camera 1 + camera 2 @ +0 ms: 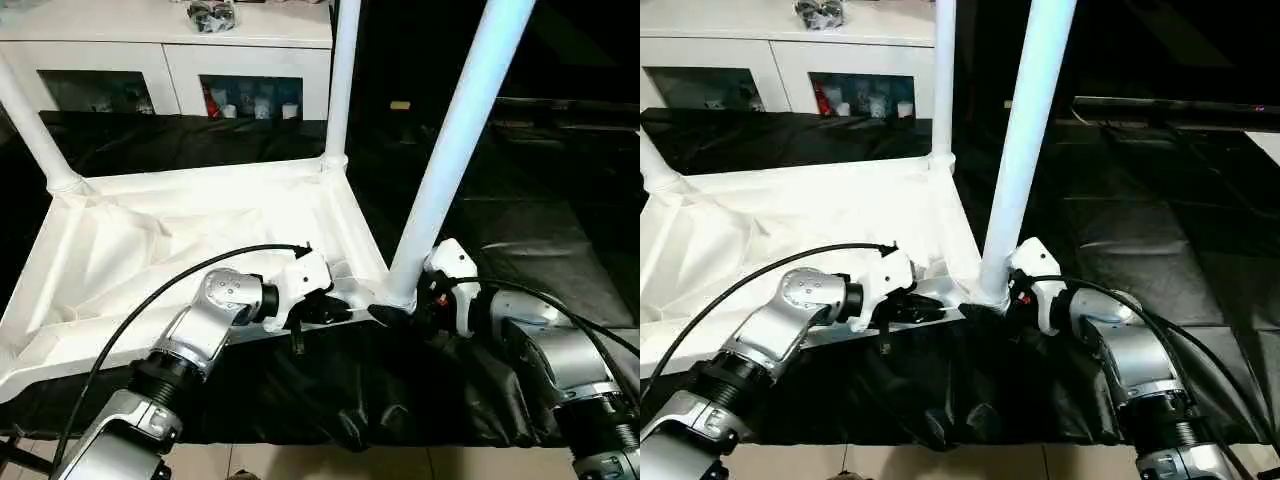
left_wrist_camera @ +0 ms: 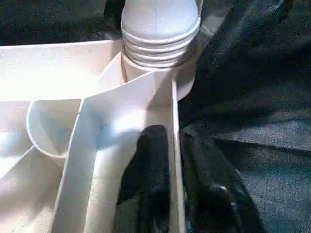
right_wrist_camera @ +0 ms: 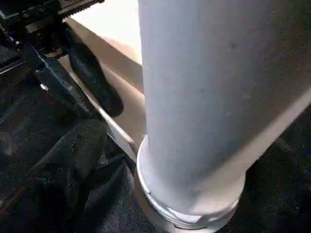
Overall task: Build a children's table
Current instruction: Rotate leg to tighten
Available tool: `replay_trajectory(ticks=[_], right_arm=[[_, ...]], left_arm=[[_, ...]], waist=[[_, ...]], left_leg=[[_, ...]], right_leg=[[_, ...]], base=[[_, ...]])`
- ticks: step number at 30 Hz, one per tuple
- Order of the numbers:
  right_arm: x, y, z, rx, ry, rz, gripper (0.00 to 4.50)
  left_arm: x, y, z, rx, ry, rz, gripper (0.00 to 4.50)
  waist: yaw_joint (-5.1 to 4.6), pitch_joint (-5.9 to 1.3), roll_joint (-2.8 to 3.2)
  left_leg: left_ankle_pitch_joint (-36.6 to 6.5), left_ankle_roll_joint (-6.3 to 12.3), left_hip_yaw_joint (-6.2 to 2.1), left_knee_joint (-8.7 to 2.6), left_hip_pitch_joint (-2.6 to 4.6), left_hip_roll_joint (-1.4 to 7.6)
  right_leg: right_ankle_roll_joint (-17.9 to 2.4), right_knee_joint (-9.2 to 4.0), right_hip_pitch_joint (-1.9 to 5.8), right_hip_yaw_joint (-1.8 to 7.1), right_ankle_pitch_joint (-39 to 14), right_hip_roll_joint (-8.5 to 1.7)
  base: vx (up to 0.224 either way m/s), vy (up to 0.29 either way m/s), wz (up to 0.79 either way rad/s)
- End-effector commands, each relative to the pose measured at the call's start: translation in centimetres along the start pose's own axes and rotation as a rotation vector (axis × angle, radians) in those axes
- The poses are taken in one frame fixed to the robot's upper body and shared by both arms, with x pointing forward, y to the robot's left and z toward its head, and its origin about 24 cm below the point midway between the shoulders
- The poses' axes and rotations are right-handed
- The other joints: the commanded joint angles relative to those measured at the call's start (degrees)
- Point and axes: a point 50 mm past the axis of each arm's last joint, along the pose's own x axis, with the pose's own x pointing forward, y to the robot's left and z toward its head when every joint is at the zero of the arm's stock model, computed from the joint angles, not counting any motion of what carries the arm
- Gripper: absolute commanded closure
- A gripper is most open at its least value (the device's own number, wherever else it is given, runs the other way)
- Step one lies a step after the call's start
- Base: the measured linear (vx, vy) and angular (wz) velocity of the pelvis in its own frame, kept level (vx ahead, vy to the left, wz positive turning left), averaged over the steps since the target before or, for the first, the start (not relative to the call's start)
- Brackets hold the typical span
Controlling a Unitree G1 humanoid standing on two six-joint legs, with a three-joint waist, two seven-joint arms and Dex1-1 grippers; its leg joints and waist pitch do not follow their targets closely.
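A small white children's table [image 1: 200, 240] lies upside down on a black cloth [image 1: 400, 400], its ribbed underside facing up, filling the left and middle of the scene. At far left one white leg [image 1: 30, 120] rises tilted from a far corner socket; a second leg [image 1: 340, 80] stands upright at the far right corner. Behind the table stands a white cabinet [image 1: 170, 60] with glass doors and small coloured items inside. The robot's silver left arm reaches in from the lower left, a black cable looping over it. The left gripper [image 1: 335, 308] sits at the table's near rim, its black fingers [image 2: 150, 160] astride the thin white edge wall, one inside and one outside, pinching it. Just to the right, a third leg [image 1: 455, 140] stands in the near right corner socket [image 2: 160, 48], leaning slightly right; its ridged base is seated in the socket ring. The right gripper [image 1: 405, 312] is beside the foot of this leg, at the socket; whether its fingers are spread or pressed together cannot be told. The right arm comes in from the lower right.
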Motion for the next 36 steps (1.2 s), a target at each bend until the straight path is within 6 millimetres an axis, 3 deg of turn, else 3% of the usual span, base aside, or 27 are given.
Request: replay_trajectory(ticks=[1, 3, 8, 14, 17, 19, 20, 27, 28, 30, 32, 34, 36], right_arm=[[-0.1, 0.0, 0.5, -0.031, -0.003, 0.027, 0.00], [-0.1, 0.0, 0.5, -0.033, -0.001, 0.030, 0.00], [-0.1, -0.1, 0.5, -0.041, 0.006, 0.043, 0.00], [0.1, -0.2, 0.4, -0.049, 0.016, 0.040, 0.00], [0.0, -0.3, 0.4, -0.050, 0.015, 0.032, 0.00], [0.1, -0.4, 0.4, -0.055, 0.017, 0.024, 0.00], [0.1, -0.4, 0.3, -0.057, 0.018, 0.022, 0.00], [0.4, -0.9, 0.2, -0.074, 0.039, -0.014, 0.00], [0.5, -1.0, 0.3, -0.071, 0.036, -0.022, 0.29], [0.7, -1.1, 0.4, -0.071, 0.037, -0.023, 0.29], [0.9, -1.1, 0.4, -0.074, 0.040, -0.018, 0.66], [1.0, -1.1, 0.4, -0.073, 0.041, -0.013, 0.71], [1.0, -1.1, 0.4, -0.073, 0.041, -0.012, 0.93]], left_arm=[[-0.4, 0.3, -0.5, -0.005, 0.036, 0.013, 3.69], [-0.6, 0.4, -0.6, -0.003, 0.046, 0.016, 3.69], [-1.2, 0.5, -1.0, -0.010, 0.059, 0.010, 3.69], [-0.6, 0.0, -0.8, -0.043, 0.024, -0.055, 3.69], [-0.5, -0.1, -0.9, -0.046, 0.027, -0.074, 4.03], [-0.3, -0.1, -0.9, -0.051, 0.034, -0.079, 4.15], [-0.3, -0.1, -0.9, -0.053, 0.036, -0.081, 4.41], [-0.2, -0.1, -1.2, -0.048, 0.055, -0.086, 4.49], [-0.3, -0.1, -1.2, -0.046, 0.058, -0.087, 4.50], [-0.3, -0.3, -1.4, -0.043, 0.069, -0.099, 4.50], [-0.2, -0.4, -1.6, -0.042, 0.072, -0.105, 4.50], [-0.2, -0.5, -1.6, -0.041, 0.072, -0.103, 4.50], [-0.2, -0.5, -1.6, -0.042, 0.072, -0.103, 4.50]], waist=[[0.13, -3.70, -1.14], [0.15, -3.70, -0.96], [-0.01, -3.62, -1.18], [-0.11, -3.69, -0.94], [-0.04, -3.77, -0.95], [-0.04, -3.78, -0.56], [0.00, -3.81, -0.74], [0.04, -3.68, -0.81], [0.09, -3.69, -0.78], [0.06, -3.71, -1.05], [0.05, -3.66, -0.95], [0.00, -3.62, -1.19], [0.01, -3.54, -1.05]], left_leg=[[-13.87, 1.73, -1.00, -3.81, 0.91, 2.27], [-13.39, 1.82, -1.05, -3.82, 0.86, 2.27], [-13.27, 2.00, -0.99, -3.76, 0.80, 2.18], [-13.34, 1.77, -0.97, -3.68, 0.90, 2.17], [-12.84, 1.99, -0.94, -3.61, 0.92, 2.16], [-12.44, 2.07, -0.93, -3.57, 0.89, 2.12], [-12.59, 2.03, -0.92, -3.56, 0.92, 2.14], [-14.21, 1.26, -0.96, -3.63, 1.01, 2.08], [-14.35, 1.21, -0.95, -3.62, 1.07, 2.10], [-14.16, 1.30, -0.97, -3.60, 0.98, 2.10], [-14.52, 1.25, -1.00, -3.60, 0.97, 2.09], [-14.71, 1.19, -0.96, -3.58, 0.95, 2.08], [-15.25, 1.11, -1.01, -3.64, 0.99, 2.11]], right_leg=[[-11.60, -3.33, 2.33, 1.78, -15.19, -3.04], [-11.66, -3.22, 2.36, 1.78, -14.76, -3.04], [-11.59, -3.27, 2.31, 1.77, -15.46, -3.04], [-12.08, -3.18, 2.28, 1.78, -15.13, -2.99], [-12.43, -3.06, 2.37, 1.79, -13.78, -2.95], [-12.76, -2.96, 2.37, 1.77, -12.47, -2.83], [-12.93, -2.94, 2.44, 1.75, -12.23, -2.87], [-12.58, -3.20, 2.38, 1.76, -15.12, -2.95], [-12.52, -3.23, 2.35, 1.78, -15.36, -2.98], [-12.35, -3.13, 2.40, 1.78, -15.32, -2.97], [-12.12, -3.23, 2.34, 1.79, -16.45, -3.03], [-11.83, -3.31, 2.31, 1.81, -17.17, -2.98], [-11.47, -3.42, 2.21, 1.84, -18.42, -3.03]], base=[[0.000, 0.000, 0.00], [0.000, 0.000, 0.00], [0.000, 0.000, 0.00], [0.000, 0.000, 0.00], [0.000, 0.000, 0.00], [0.000, 0.000, 0.00], [0.000, 0.000, 0.00], [0.000, 0.000, 0.00], [0.000, 0.000, 0.00], [0.000, 0.000, 0.00], [0.000, 0.000, 0.00], [0.000, 0.000, 0.00], [0.000, 0.000, 0.00]])
